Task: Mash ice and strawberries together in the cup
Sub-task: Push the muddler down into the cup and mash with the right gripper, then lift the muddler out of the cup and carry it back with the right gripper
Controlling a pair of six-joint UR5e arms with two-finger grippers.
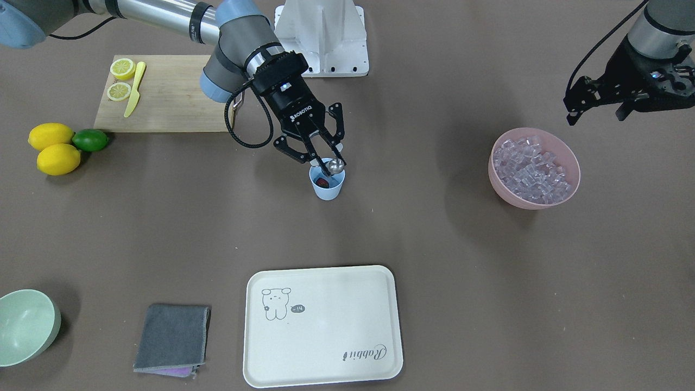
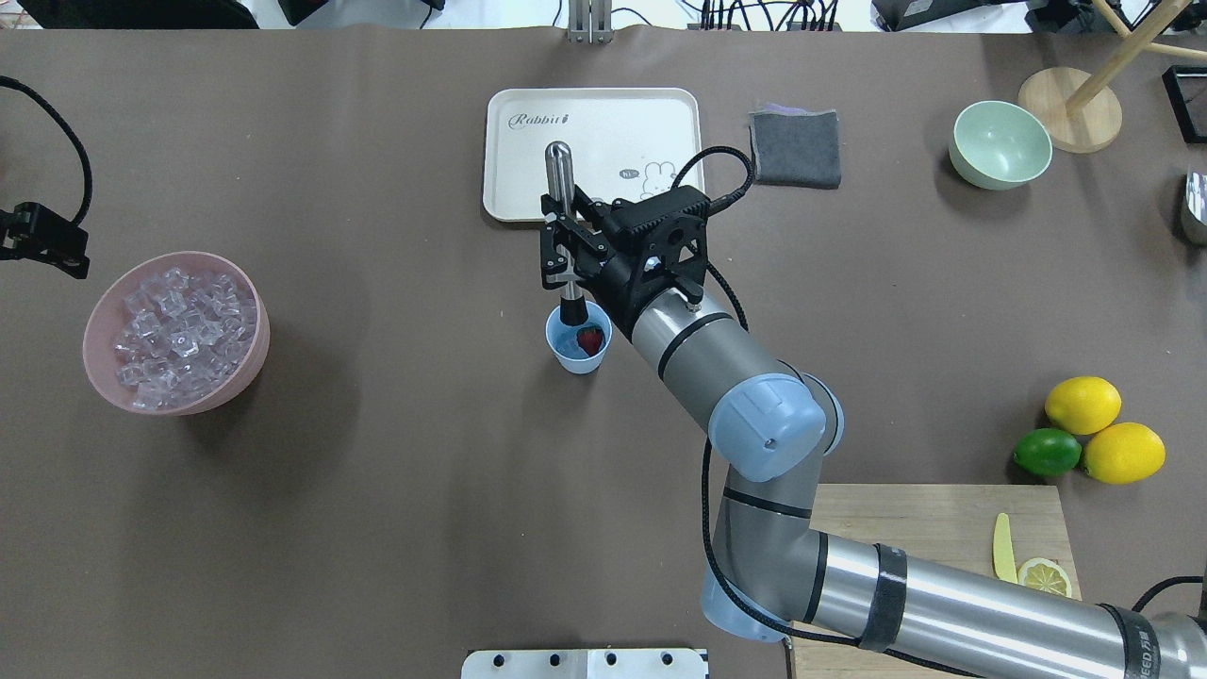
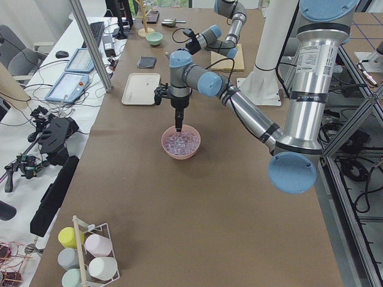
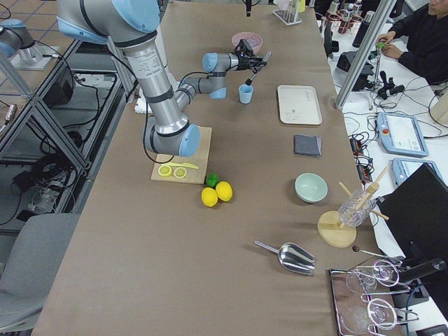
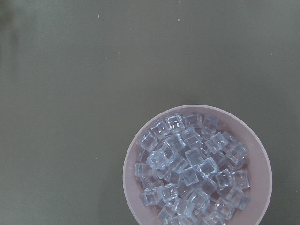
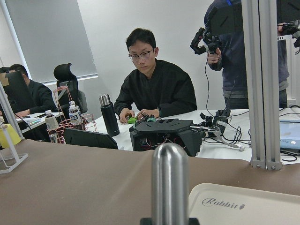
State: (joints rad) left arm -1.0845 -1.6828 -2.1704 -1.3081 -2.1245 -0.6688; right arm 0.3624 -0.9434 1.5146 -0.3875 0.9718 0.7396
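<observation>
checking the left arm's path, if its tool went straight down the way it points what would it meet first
Most likely the ice heaped in the pink bowl. The left tool hangs above the bowl's side, and its wrist view looks straight down on table with the bowl off-centre, so it might instead meet the bowl's rim or bare table.

Both arms are silver metal tubes with pale-blue joint caps and grey housings. The right end effector (image 1: 321,154) is black, marked ROBOTIQ in white, with a looping black cable beside it. The left end effector (image 1: 597,106) is black too.

brown table (image 2: 377,528) | white desks (image 4: 420,150) | tiled floor (image 4: 42,140)
</observation>
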